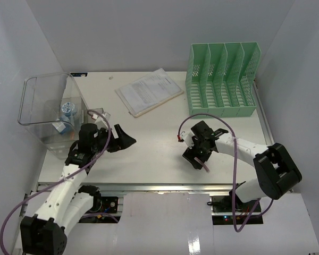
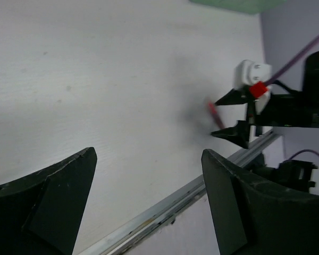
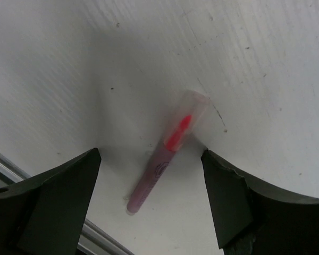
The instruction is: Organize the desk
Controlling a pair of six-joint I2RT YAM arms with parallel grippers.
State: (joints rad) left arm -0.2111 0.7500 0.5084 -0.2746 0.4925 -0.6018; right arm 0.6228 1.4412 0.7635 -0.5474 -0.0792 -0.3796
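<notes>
White worktop (image 1: 149, 133) fills the middle of the scene, with a metal rail along its near edge where the two arms are bolted. On its bare middle, towards the right, lies a pink see-through pen (image 3: 166, 153) with a red tip under its cap, flat and slanted. The right tool (image 3: 149, 153) hangs directly over it with its jaws apart, one on each side of the pen and neither touching it. The left tool (image 2: 149, 154) sits lower left of centre, aimed across the surface at the right one, its jaws spread wide with nothing between them. Further out, a sheaf of printed papers (image 1: 149, 91) lies at an angle near the far edge. A mint-green slotted file rack (image 1: 223, 53) stands at the far right corner. A clear plastic bin (image 1: 32, 106) stands at the far left, holding small blue and white things that are too small to identify.
</notes>
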